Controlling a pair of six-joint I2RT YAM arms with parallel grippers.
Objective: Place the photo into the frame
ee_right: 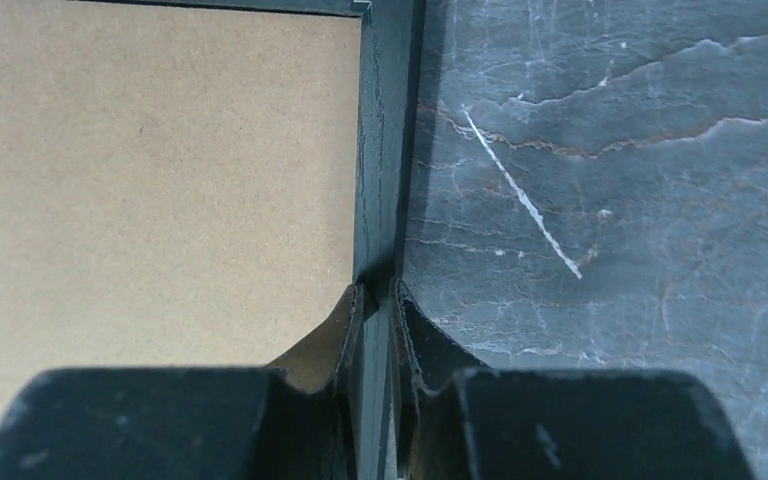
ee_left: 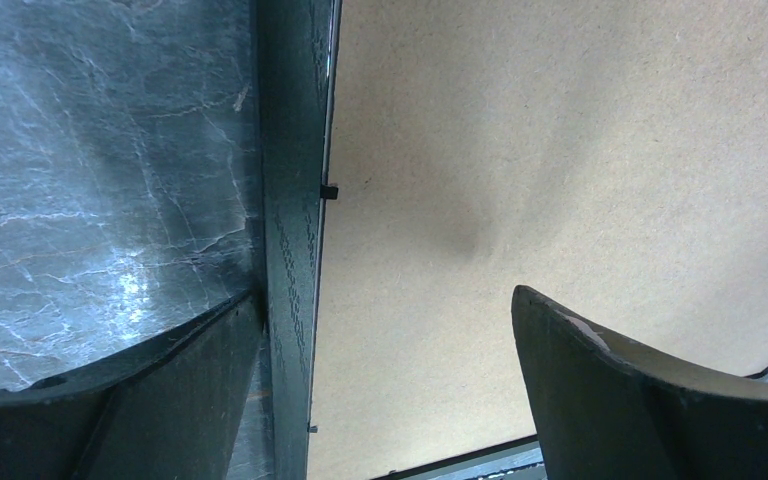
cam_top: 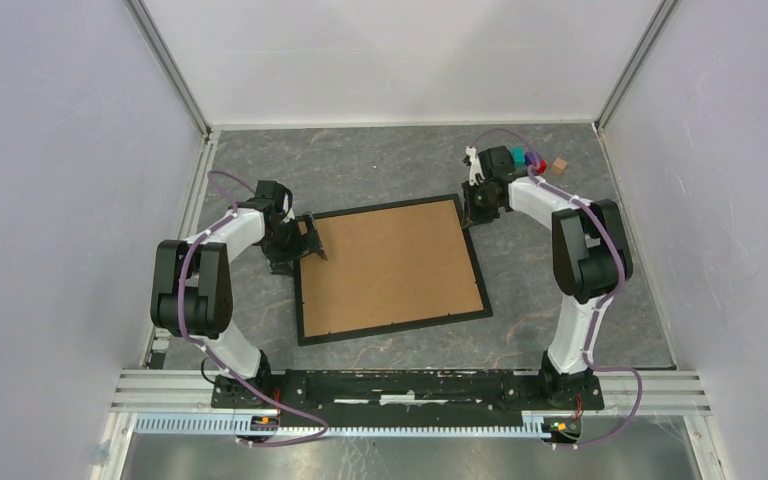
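Note:
The black frame [cam_top: 395,326] lies flat in the middle of the table, with a plain brown backing board [cam_top: 390,265] filling it. The photo is hidden. My left gripper [cam_top: 305,238] stands open at the frame's left side. In the left wrist view its fingers straddle the frame's edge [ee_left: 290,200], one over the table and one over the board [ee_left: 560,150]. My right gripper [cam_top: 475,210] is near the frame's far right corner. In the right wrist view it [ee_right: 378,290] is shut on the frame's narrow edge [ee_right: 385,150], one finger on each side.
The grey marbled table [cam_top: 380,160] is boxed in by white walls at the left, back and right. Small coloured pieces [cam_top: 532,160] and a little brown square [cam_top: 558,167] lie at the back right, just behind the right arm.

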